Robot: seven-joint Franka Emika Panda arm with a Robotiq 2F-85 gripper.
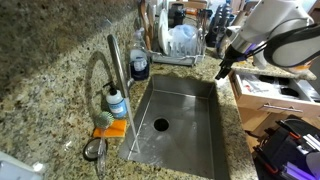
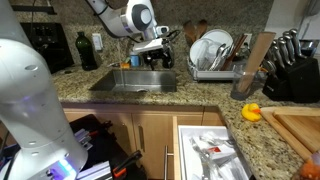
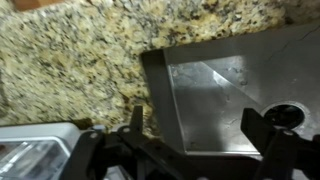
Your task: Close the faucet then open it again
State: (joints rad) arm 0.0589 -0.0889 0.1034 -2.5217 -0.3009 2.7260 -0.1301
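Hanging over one edge of the shiny steel sink, the black robot tool has its two fingers spread wide apart, holding nothing. The long grey-silver metal faucet with the curved neck stands across the sink from the tool, well apart.

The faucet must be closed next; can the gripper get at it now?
Probably yes: the gripper hangs open across the sink from the faucet, and nothing stands between them. The soap bottle by the faucet's base could crowd a low approach.
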